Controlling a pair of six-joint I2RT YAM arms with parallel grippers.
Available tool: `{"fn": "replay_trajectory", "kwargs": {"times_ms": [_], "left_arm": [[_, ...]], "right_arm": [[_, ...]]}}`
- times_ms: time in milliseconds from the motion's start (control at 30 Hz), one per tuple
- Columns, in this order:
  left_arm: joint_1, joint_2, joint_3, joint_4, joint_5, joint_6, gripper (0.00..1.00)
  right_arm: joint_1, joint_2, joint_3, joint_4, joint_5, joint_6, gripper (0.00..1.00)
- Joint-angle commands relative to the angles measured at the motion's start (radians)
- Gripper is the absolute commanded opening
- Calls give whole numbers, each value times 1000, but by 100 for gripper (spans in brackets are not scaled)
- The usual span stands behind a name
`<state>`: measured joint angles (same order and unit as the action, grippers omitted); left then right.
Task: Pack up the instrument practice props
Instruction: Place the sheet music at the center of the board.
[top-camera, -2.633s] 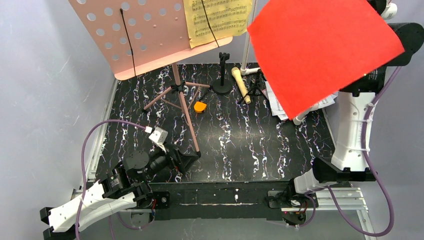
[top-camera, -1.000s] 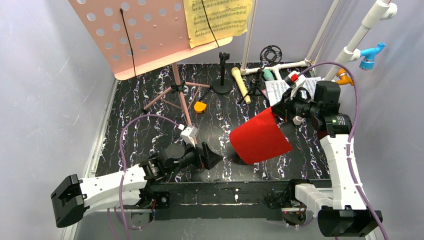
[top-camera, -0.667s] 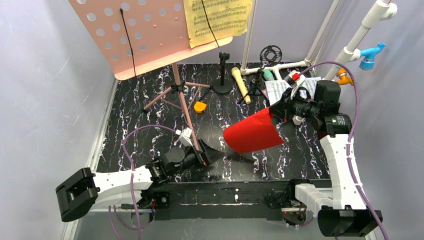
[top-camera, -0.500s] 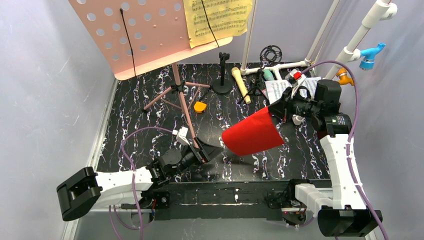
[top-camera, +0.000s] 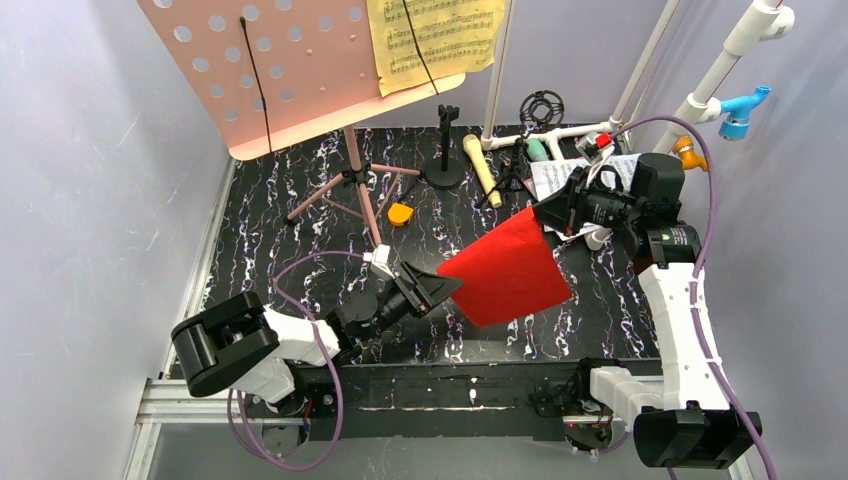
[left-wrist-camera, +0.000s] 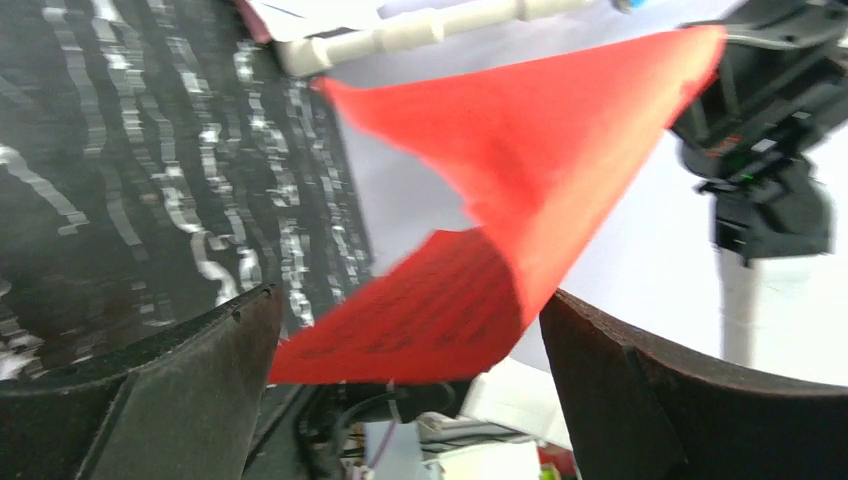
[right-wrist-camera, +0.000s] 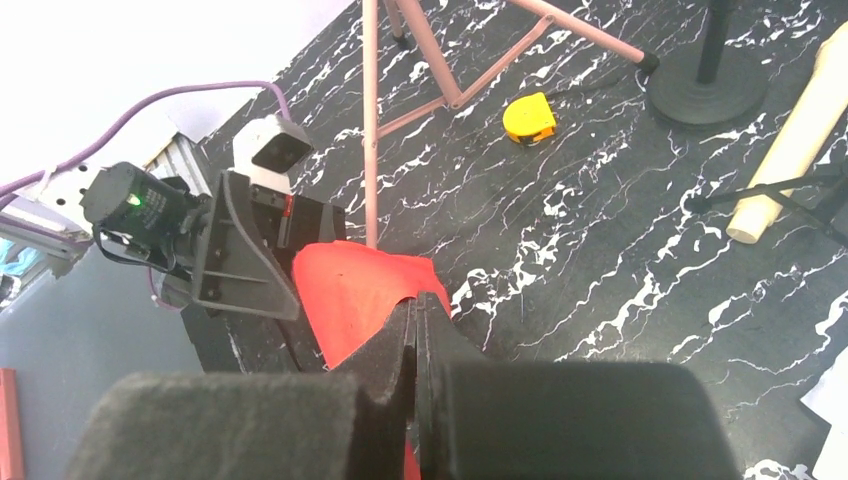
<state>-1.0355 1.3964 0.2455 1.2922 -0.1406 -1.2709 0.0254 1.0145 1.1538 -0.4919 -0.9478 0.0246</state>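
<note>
My right gripper (top-camera: 548, 213) is shut on the top corner of a red sheet (top-camera: 510, 270) and holds it above the table's middle; the sheet also shows in the right wrist view (right-wrist-camera: 355, 300) past the closed fingers. My left gripper (top-camera: 438, 288) is open, its jaws on either side of the sheet's left edge (left-wrist-camera: 470, 260), not closed on it. The pink perforated board (top-camera: 280, 70) stands on pink tripod legs (top-camera: 365, 200) at the back left with a yellow sheet (top-camera: 435, 40). A beige microphone (top-camera: 481, 170) and a teal one (top-camera: 537, 150) lie at the back.
White music sheets (top-camera: 560, 180) lie under the white pipe frame (top-camera: 560, 135) at the back right. A black stand (top-camera: 445, 150) and a small orange tape measure (top-camera: 400, 214) sit near the tripod. A blue fitting (top-camera: 742, 108) is on the right pipe.
The right arm brought the red sheet down from in front of the camera to mid-table. The left arm swung right and slightly down until its open jaws reached the sheet's left edge.
</note>
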Motion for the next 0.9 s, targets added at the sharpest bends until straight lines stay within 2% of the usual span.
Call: {"fn": "replay_trajectory", "kwargs": {"times_ms": [0, 100, 167, 233, 367, 433, 467, 533, 567, 600, 733, 800, 867], "left_arm": [[4, -3, 73, 127, 92, -45, 100], [5, -29, 57, 125, 96, -63, 89], [4, -40, 44, 125, 92, -94, 73], [5, -40, 36, 125, 95, -134, 63], [4, -27, 34, 125, 108, -186, 30], [5, -21, 34, 124, 107, -220, 5], [6, -19, 33, 123, 107, -239, 0], [9, -12, 25, 124, 100, -296, 0], [12, -9, 18, 125, 96, -331, 0], [13, -7, 4, 125, 82, -390, 0], [21, -46, -54, 123, 13, -493, 0], [33, -95, -85, 95, -27, -510, 0], [48, -174, -105, -14, -42, -518, 0]], "right_arm": [[-7, -5, -13, 43, -21, 18, 1], [-7, -8, -30, 49, -10, 6, 1], [-7, -10, -43, 53, 2, -7, 1], [-7, -9, -52, 56, 12, -19, 1], [-7, -5, -60, 45, 19, -64, 1], [-7, -9, -64, 24, 18, -102, 1], [-6, -10, -65, 7, 19, -129, 1], [-5, -12, -66, -38, 22, -205, 1], [-5, -15, -66, -67, 30, -272, 7], [-5, -17, -66, -98, 38, -332, 16], [-5, -25, -67, -221, 128, -593, 69], [-4, -32, -62, -255, 172, -678, 87], [-5, -42, -53, -271, 194, -736, 98]]}}
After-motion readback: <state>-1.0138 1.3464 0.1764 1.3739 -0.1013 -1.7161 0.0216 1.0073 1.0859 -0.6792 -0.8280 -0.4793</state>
